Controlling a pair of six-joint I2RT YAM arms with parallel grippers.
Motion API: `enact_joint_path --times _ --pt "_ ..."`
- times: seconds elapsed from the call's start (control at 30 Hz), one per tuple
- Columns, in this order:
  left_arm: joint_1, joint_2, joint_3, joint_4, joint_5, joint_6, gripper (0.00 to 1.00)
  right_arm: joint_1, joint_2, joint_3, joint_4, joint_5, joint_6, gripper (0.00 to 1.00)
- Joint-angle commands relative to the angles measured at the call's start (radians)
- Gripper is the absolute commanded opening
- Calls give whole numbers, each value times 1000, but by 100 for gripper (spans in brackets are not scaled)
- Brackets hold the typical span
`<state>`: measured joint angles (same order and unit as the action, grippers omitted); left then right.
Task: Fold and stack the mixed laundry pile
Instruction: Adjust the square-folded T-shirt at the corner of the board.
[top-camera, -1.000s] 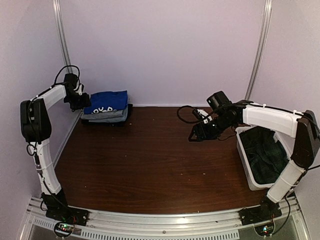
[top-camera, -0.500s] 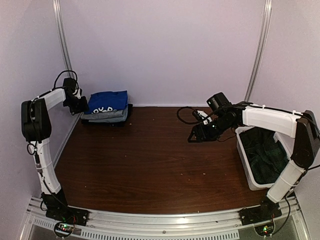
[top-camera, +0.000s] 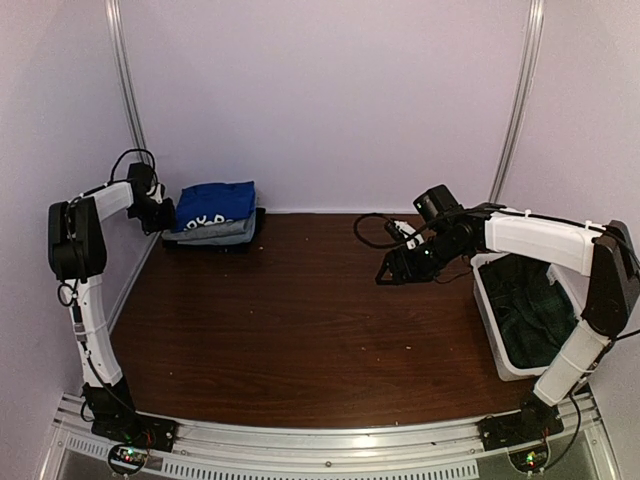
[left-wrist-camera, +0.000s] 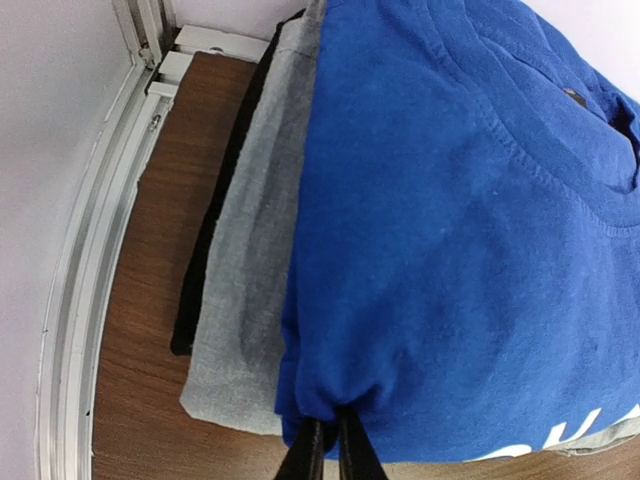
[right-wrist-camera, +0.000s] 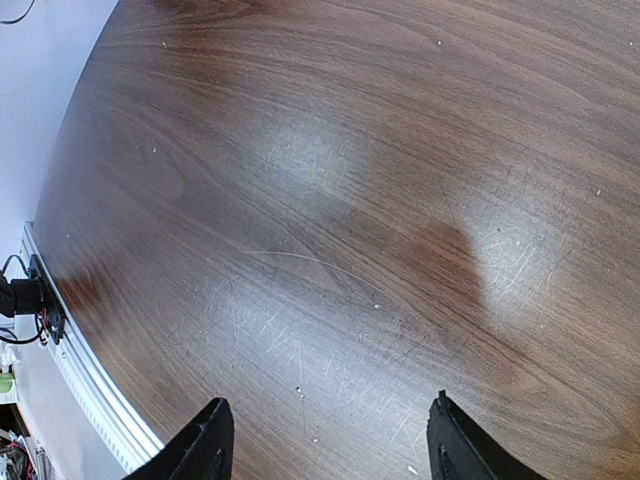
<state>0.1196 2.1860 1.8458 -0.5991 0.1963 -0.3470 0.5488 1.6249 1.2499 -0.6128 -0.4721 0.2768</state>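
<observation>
A folded stack lies at the table's back left: a royal-blue shirt (top-camera: 213, 203) on top, a light grey piece (top-camera: 215, 232) under it, and a black piece (top-camera: 258, 225) at the bottom. My left gripper (top-camera: 165, 213) is at the stack's left edge. The left wrist view shows the gripper (left-wrist-camera: 328, 435) shut on a small fold of the blue shirt (left-wrist-camera: 450, 220), with the grey layer (left-wrist-camera: 250, 280) and black layer (left-wrist-camera: 215, 230) beside it. My right gripper (top-camera: 385, 272) hovers open over bare wood (right-wrist-camera: 325, 440), holding nothing. A dark green-black garment (top-camera: 530, 305) lies in the bin.
A white plastic bin (top-camera: 490, 315) stands at the right edge beside the right arm. A metal rail (left-wrist-camera: 90, 280) runs along the wall just left of the stack. Cables (top-camera: 375, 228) hang behind the right wrist. Walls close in the back and sides.
The left gripper's fingers have closed onto the near-left edge of the blue shirt, and the wrist has shifted slightly. The right arm has not moved.
</observation>
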Motion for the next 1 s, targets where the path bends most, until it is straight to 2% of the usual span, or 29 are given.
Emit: enact_joint_path --times 0.0,0.07,0.23,0.4,0.47,0.67,0.77,0.87,0.97 --pt "22 -3 41 24 -40 5 5 -9 -1 14 4 -11 -3 67" --pt "32 0 52 6 -56 5 6 -9 4 19 1 -13 -6 67" --pt "35 -1 38 -9 -71 18 16 -9 6 22 -4 -13 -12 67" --pt "35 -1 6 27 -3 26 25 -7 12 27 -8 -13 -16 67" --pt "35 -3 -4 35 18 29 26 -8 13 29 -12 -13 -20 67" --pt "35 8 -25 67 49 30 22 -9 13 28 -16 -8 -23 67" --pt "35 15 -22 71 55 28 13 -9 13 30 -19 -5 -25 67" --pt "35 9 -6 66 38 27 0 -11 12 32 -23 -3 -28 67" --pt "36 4 36 48 -3 31 0 -10 10 32 -24 -3 -28 67"
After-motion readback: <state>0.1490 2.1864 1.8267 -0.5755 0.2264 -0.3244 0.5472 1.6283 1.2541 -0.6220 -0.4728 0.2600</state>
